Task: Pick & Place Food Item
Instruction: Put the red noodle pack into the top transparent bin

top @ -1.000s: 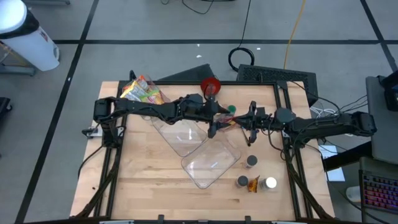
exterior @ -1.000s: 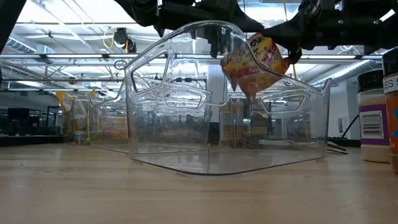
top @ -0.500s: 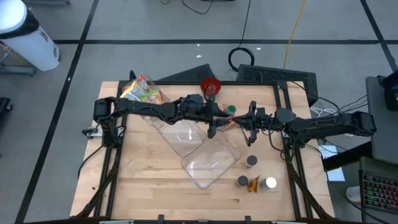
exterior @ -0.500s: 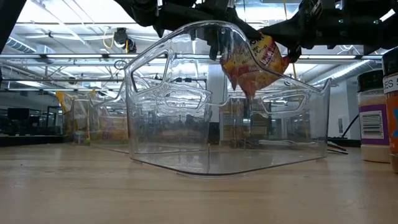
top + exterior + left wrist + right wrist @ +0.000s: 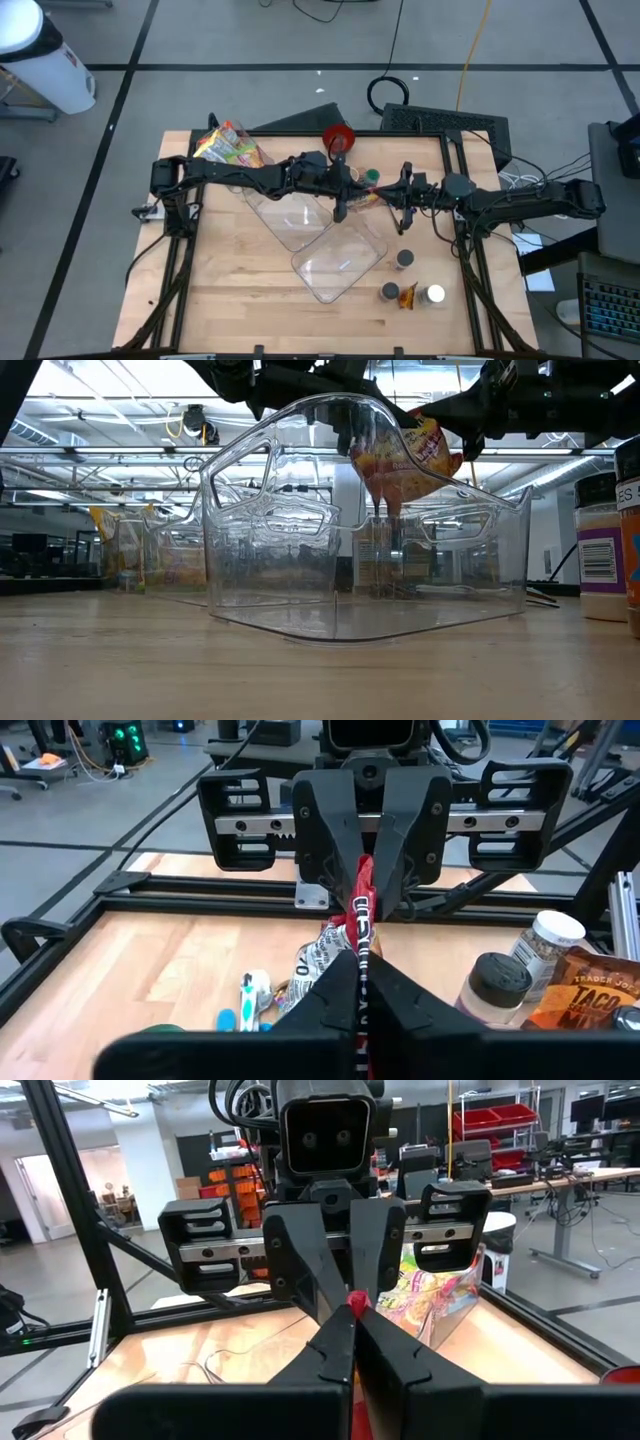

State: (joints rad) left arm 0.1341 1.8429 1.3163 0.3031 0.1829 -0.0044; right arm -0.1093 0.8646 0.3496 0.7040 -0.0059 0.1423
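We have the snack packet (image 5: 405, 460) pinched at once in the closed left jaws (image 5: 345, 192) and closed right jaws (image 5: 392, 196), hanging between them over the table, so lifting looks done while release and placing remain.

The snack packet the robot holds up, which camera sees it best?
The low view: the snack packet hangs face-on behind the clear bin, partly seen through its wall. Both wrist views catch just its pinched edge; the high view, a sliver between the left gripper and right gripper.
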